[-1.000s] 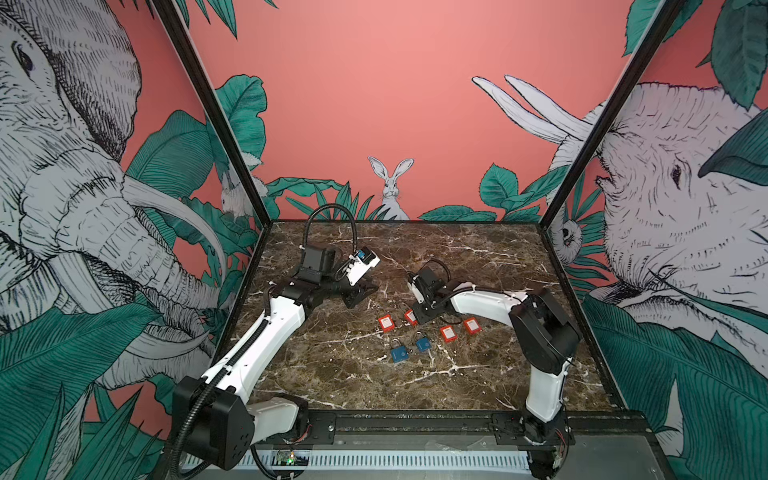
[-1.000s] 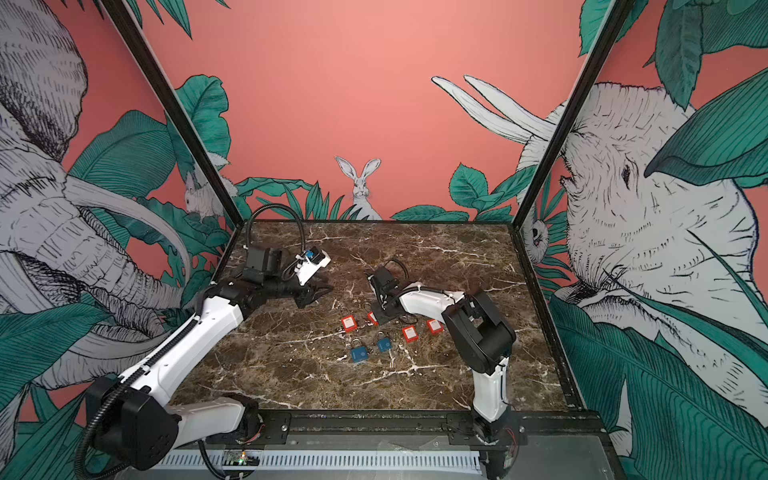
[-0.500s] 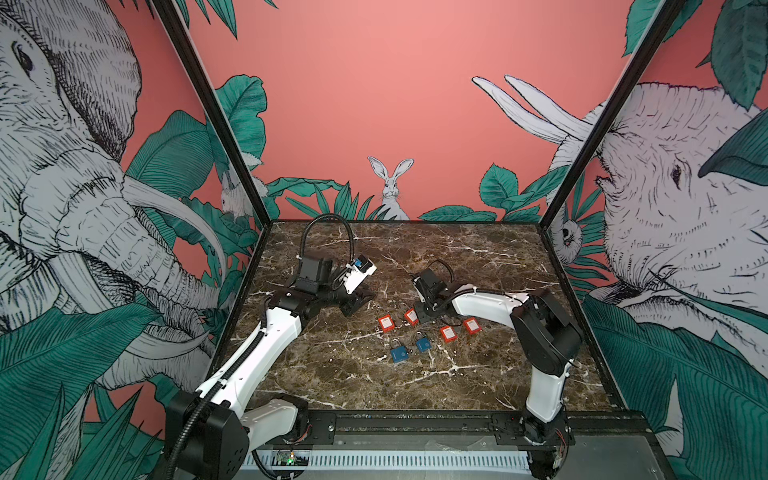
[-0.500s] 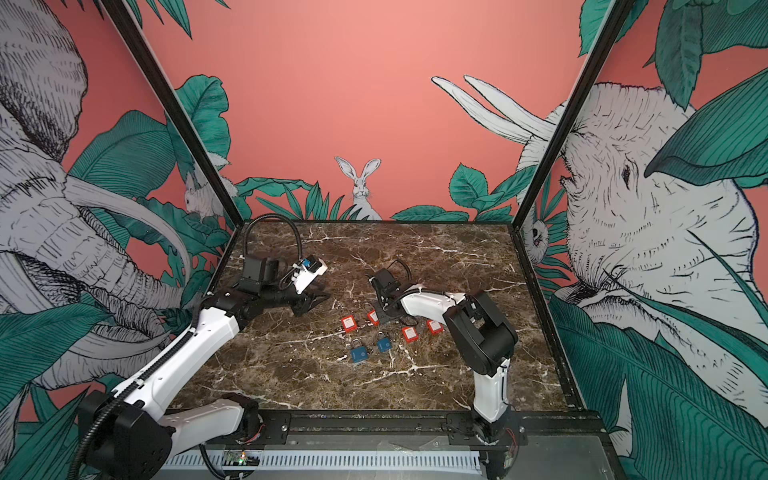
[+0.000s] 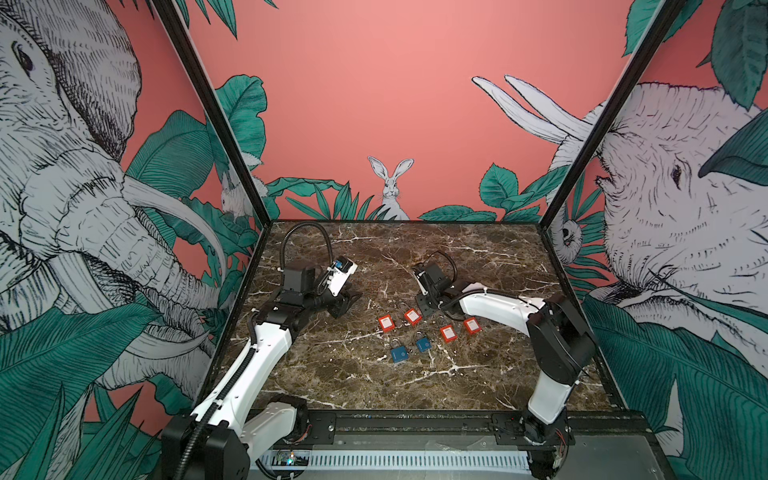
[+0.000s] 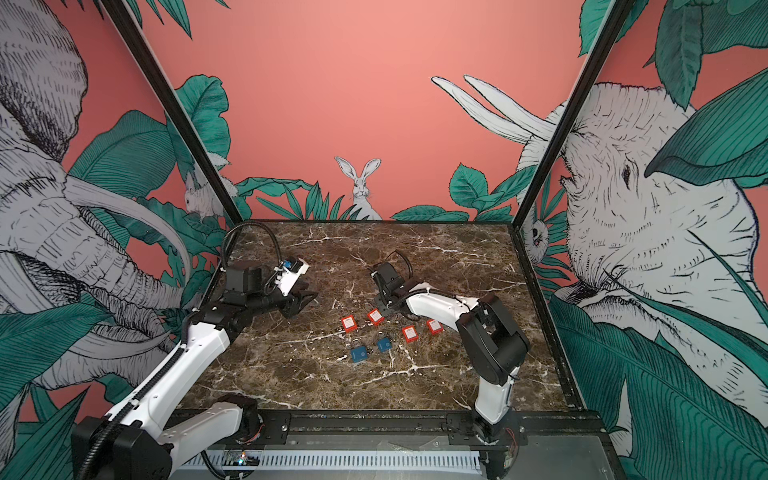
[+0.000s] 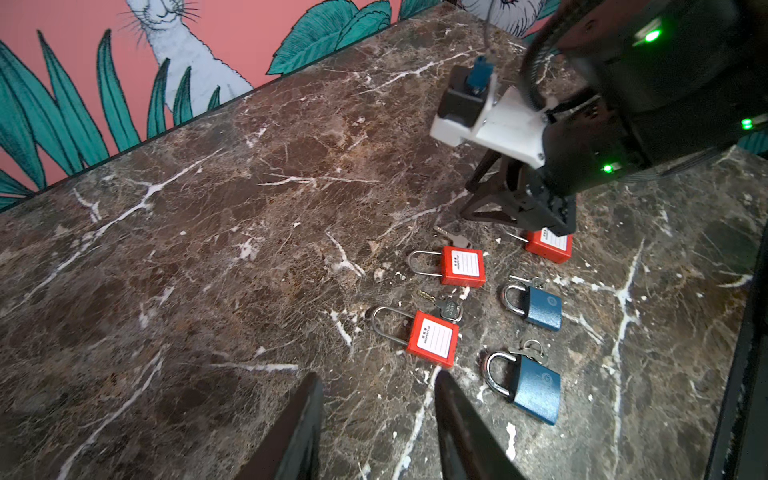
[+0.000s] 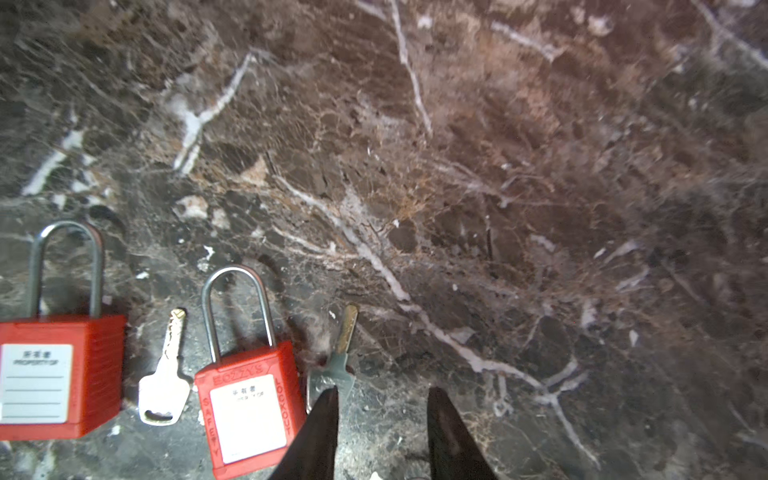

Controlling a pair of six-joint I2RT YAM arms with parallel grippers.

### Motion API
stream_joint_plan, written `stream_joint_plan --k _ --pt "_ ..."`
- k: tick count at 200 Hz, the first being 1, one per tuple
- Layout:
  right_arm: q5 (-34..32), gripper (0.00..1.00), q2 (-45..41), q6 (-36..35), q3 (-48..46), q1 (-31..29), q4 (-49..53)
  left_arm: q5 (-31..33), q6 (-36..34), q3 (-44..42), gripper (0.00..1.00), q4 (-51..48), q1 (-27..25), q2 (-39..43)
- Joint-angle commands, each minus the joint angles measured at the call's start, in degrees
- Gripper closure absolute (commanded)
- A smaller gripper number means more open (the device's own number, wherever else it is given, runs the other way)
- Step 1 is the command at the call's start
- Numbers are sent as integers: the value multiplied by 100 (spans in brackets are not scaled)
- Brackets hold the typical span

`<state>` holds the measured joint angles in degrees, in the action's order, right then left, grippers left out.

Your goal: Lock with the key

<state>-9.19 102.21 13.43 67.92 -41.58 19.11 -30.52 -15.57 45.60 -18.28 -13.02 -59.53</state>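
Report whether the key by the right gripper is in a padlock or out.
Out: the key lies flat on the table beside the nearest red padlock, its blade bare, at the open right gripper's tips.

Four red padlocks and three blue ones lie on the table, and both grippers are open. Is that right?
Not quite: only two blue padlocks lie on the table, not three, as both top views show. The four red padlocks and the open left gripper and right gripper are correct.

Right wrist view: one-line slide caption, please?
Open right end effector at a key lying beside a red padlock on the marble table.
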Motion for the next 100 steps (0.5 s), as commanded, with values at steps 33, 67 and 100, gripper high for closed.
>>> stream_joint_plan --k 33,67,100 --pt "8 68 364 -257 230 50 303 -79 291 -303 53 299 111 242" --pt "17 65 -224 -411 -220 97 -177 286 473 -520 53 440 408 445" --pt "-223 53 -1543 -692 -1084 549 -760 1426 669 -1281 38 1249 1023 873"
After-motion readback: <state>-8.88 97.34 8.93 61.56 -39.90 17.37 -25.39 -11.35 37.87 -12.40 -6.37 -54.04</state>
